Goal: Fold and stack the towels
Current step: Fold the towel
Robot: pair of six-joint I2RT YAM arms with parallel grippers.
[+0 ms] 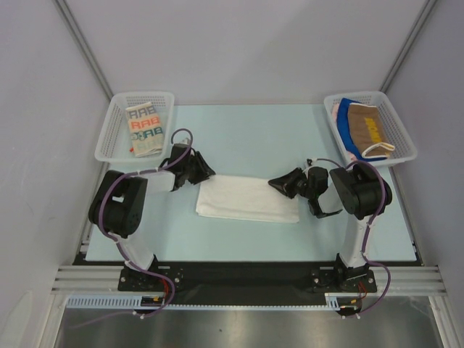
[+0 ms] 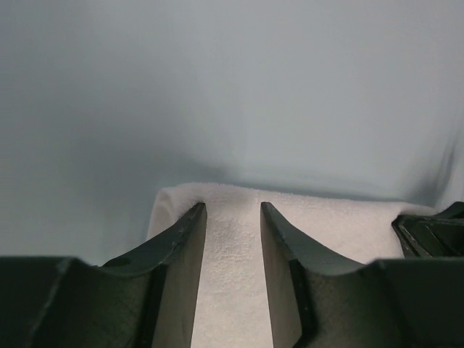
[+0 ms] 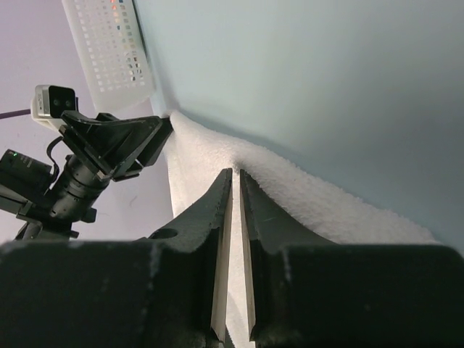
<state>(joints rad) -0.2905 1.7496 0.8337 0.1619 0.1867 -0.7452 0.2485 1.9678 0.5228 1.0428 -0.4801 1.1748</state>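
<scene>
A plain white towel (image 1: 246, 199) lies folded flat in the middle of the light-blue table. My left gripper (image 1: 206, 172) is at its far left corner. In the left wrist view the gripper (image 2: 232, 206) is open, with its fingers apart over the towel (image 2: 341, 217). My right gripper (image 1: 274, 183) is on the far edge, well in from the far right corner. In the right wrist view the gripper (image 3: 235, 172) is closed to a narrow slit on the towel's far edge (image 3: 312, 196). A cream lettered towel (image 1: 145, 129) lies folded in the left basket. Brown (image 1: 366, 130) and blue (image 1: 348, 109) towels lie in the right basket.
A white mesh basket (image 1: 109, 138) stands at the far left corner of the table and another (image 1: 406, 145) at the far right. Grey walls enclose the table on three sides. The left arm shows in the right wrist view (image 3: 109, 141).
</scene>
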